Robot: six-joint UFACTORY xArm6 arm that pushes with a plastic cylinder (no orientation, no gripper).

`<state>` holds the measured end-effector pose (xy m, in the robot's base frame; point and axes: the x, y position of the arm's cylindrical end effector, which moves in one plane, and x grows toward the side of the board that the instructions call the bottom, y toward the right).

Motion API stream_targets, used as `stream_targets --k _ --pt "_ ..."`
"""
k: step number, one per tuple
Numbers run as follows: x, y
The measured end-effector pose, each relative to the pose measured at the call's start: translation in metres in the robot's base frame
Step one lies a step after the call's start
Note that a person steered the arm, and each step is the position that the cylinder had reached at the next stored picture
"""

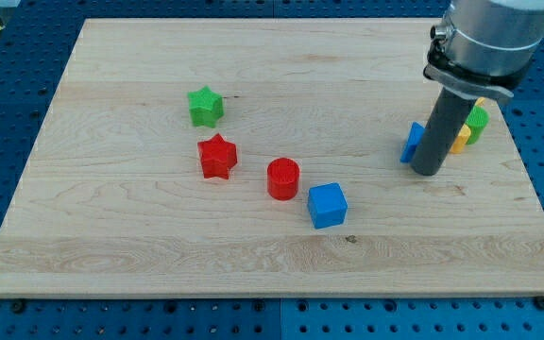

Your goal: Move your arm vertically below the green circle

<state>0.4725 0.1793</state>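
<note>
The green circle [478,123] shows at the view's right, partly hidden behind my rod. A yellow block [460,140] sits just below-left of it, mostly hidden. A blue block [412,142] stands just left of the rod. My tip [428,172] rests on the board, below and to the left of the green circle and right beside the blue block's lower right edge.
A green star [205,106], a red star [217,156], a red circle [282,178] and a blue cube [327,205] lie in the middle of the wooden board [111,246]. The board's right edge runs close to the green circle.
</note>
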Motion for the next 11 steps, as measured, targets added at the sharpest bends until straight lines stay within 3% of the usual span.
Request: stream_targets --k 2,4,6,11 --pt "-0.036 0.044" --pt "-0.042 0.063" --pt "0.001 0.057" --pt "0.013 0.165"
